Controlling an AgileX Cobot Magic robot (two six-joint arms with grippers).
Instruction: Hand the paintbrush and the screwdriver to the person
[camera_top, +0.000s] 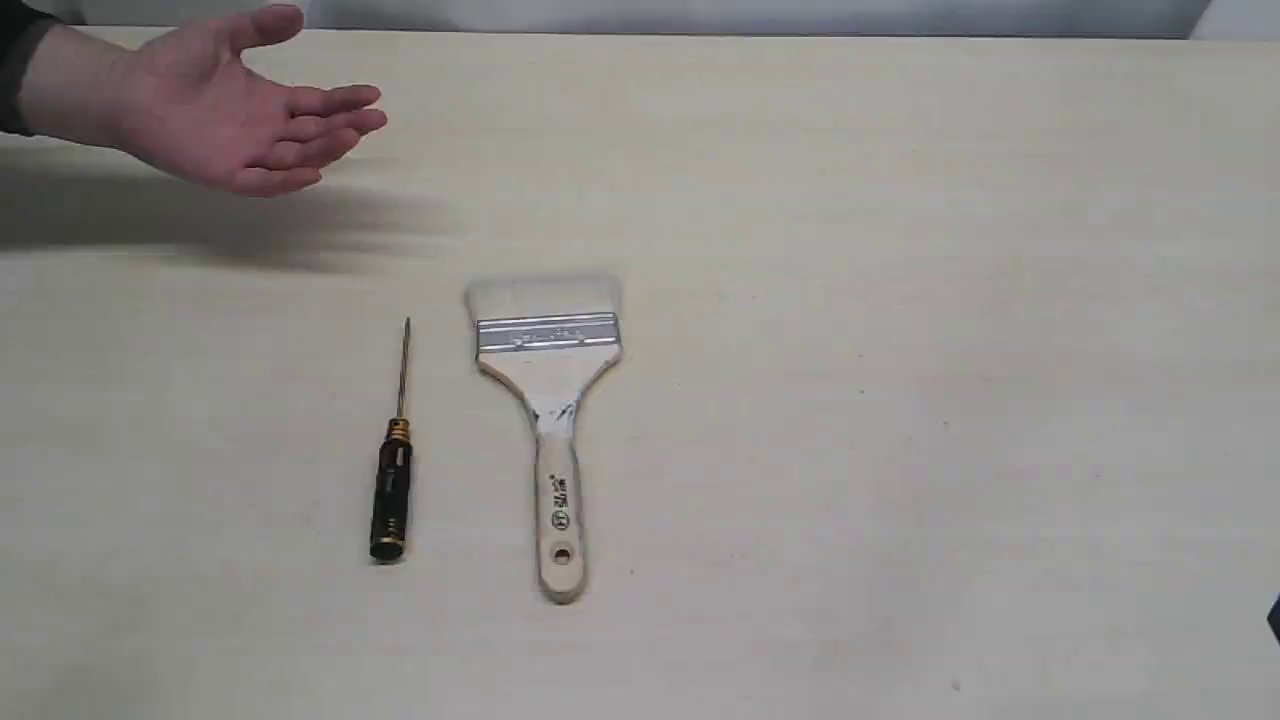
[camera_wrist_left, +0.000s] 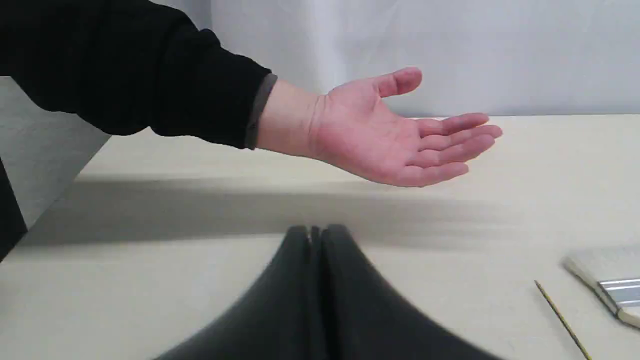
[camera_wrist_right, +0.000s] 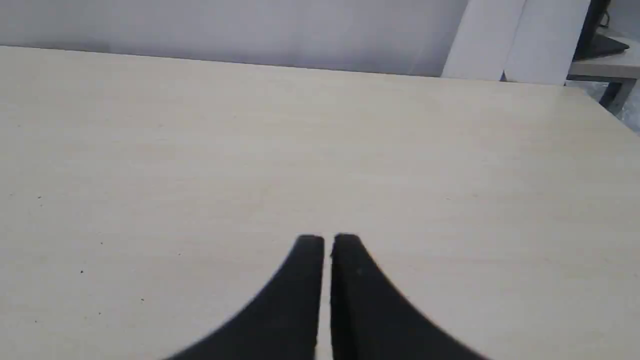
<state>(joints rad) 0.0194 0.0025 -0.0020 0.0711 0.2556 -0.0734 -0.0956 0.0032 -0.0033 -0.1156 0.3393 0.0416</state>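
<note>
The paintbrush (camera_top: 548, 420) lies flat mid-table, pale bristles pointing away, wooden handle toward the near edge. Just left of it lies the screwdriver (camera_top: 393, 470), black handle near, thin gold shaft pointing away. The person's hand (camera_top: 235, 110) hovers palm-up above the table's far left. In the left wrist view the hand (camera_wrist_left: 390, 135) is ahead of my left gripper (camera_wrist_left: 316, 231), which is shut and holds nothing; the screwdriver's shaft tip (camera_wrist_left: 560, 315) and the paintbrush's bristle corner (camera_wrist_left: 607, 280) show at the edge. My right gripper (camera_wrist_right: 327, 240) is shut over bare table. Neither gripper appears in the exterior view.
The light wooden table (camera_top: 900, 350) ends at a pale wall behind it. White panels (camera_wrist_right: 515, 40) and a grey side table (camera_wrist_right: 605, 62) stand beyond the table's far corner in the right wrist view.
</note>
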